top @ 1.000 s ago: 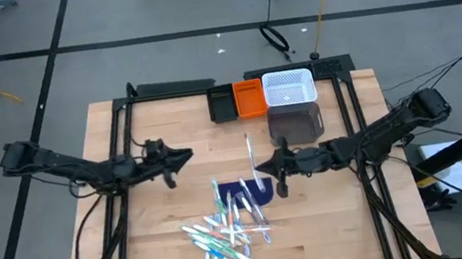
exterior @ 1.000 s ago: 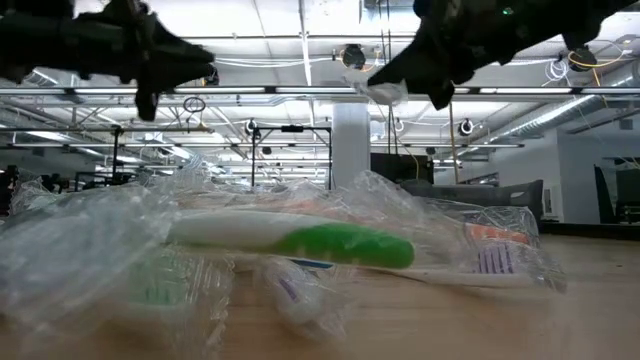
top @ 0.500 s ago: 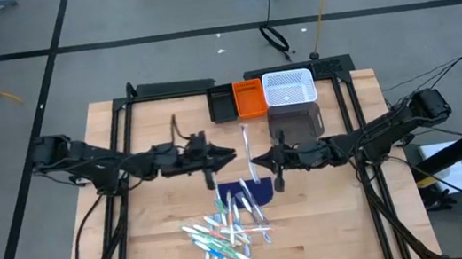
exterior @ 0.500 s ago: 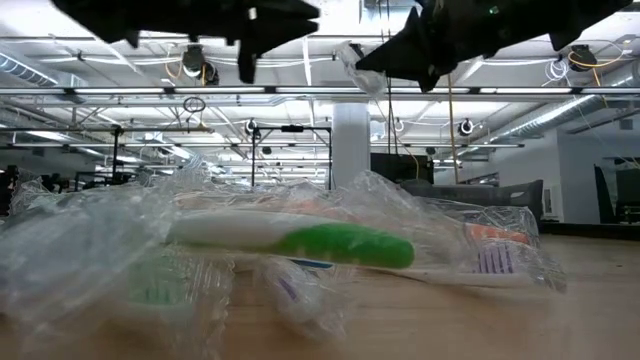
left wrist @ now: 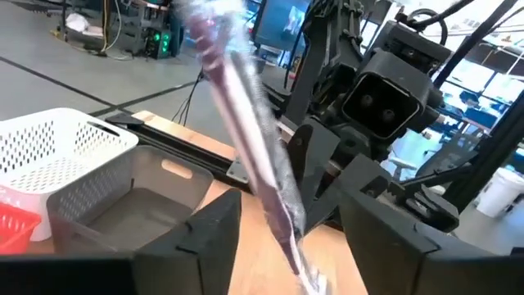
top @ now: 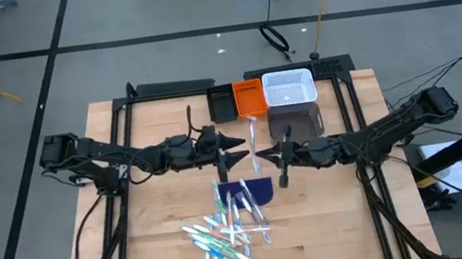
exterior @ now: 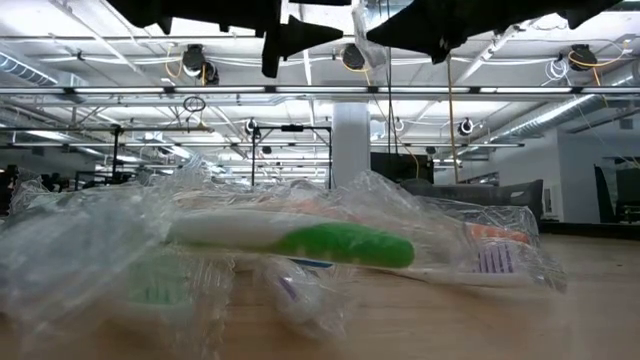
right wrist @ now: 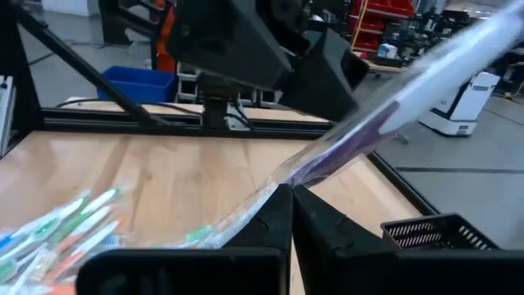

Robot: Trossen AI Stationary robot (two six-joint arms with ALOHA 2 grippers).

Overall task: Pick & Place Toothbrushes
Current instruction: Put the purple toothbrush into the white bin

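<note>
Right tool (top: 267, 155) is pinching one wrapped toothbrush (top: 253, 138) at its lower end, while the left tool (top: 239, 150) is open just short of its shaft.

The toothbrush is standing with its long axis running from the tools toward the bins, tip pointing at the orange bin; both tools are meeting at it mid-worktop (top: 148, 113). The gray, white (top: 287, 87) and orange (top: 249, 97) bins are looking empty; the other toothbrushes (top: 225, 229) are lying heaped nearer the front edge.
</note>
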